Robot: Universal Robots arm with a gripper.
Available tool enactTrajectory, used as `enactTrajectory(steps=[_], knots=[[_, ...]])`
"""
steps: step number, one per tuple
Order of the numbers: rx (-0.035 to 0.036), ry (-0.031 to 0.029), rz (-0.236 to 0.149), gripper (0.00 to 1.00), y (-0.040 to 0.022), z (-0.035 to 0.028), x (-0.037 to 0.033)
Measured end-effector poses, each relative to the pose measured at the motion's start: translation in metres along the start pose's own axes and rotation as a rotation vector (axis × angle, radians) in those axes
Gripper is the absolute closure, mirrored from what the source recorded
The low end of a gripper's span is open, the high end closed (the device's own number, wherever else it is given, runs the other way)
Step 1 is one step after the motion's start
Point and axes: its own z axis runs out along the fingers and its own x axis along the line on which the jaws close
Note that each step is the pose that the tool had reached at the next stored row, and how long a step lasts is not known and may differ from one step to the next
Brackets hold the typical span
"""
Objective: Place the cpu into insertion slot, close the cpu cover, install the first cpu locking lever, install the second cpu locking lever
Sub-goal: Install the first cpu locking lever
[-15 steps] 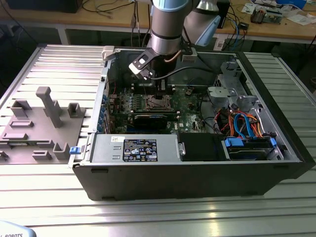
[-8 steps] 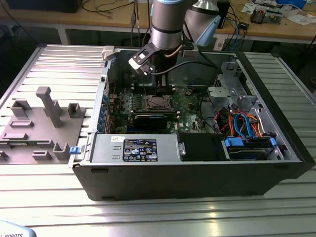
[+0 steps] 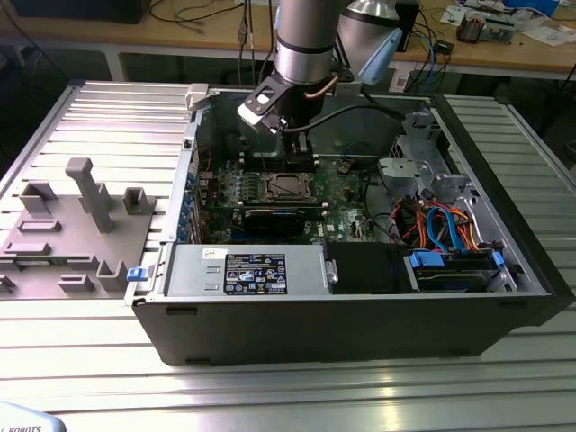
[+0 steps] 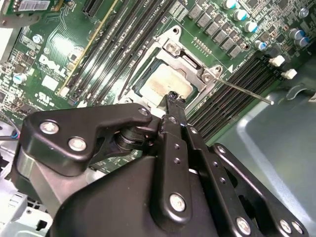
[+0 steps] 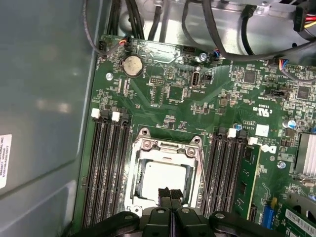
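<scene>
1. Silver-grey and dull on top, cpu [image 5: 163,178] seated flat in the insertion slot [image 5: 139,183], directly beneath and just beyond the fingertips in both wrist views.
2. Thin silvery cpu cover [image 5: 168,155] lying down around the chip and framing it through the central cut-out. Looks lowered; impossible to tell whether fully seated.
3. Gripper [image 5: 170,191] with fingers pressed together, no gap visible between them, nothing held.
4. Poised over the edge of the cover nearest the fingers. Impossible to tell whether touching or just clear of it.
5. Reaching down, in the exterior view, into the open computer case [image 3: 360,324], straight above the socket on the green circuit board [image 5: 163,98].
6. Deciding relation: thin locking lever [image 4: 242,89] off to one side of the closed fingers, close beside the socket frame at its root.
7. Long axis of that rod pointing away from the fingertips, with the free end well past them, out across the memory slots [image 4: 222,106].
8. Judged unlatched, given the free end standing clear of the frame.
9. Judged stage: chip placed, cover apparently down, lever work not yet done. No clear sight of the other lever.
</scene>
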Motion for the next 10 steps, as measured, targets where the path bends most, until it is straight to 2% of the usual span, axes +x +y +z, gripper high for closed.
enactTrajectory(steps=[10], knots=[[0.0007, -0.0012, -0.076, 0.89, 0.0, 0.0, 0.0]])
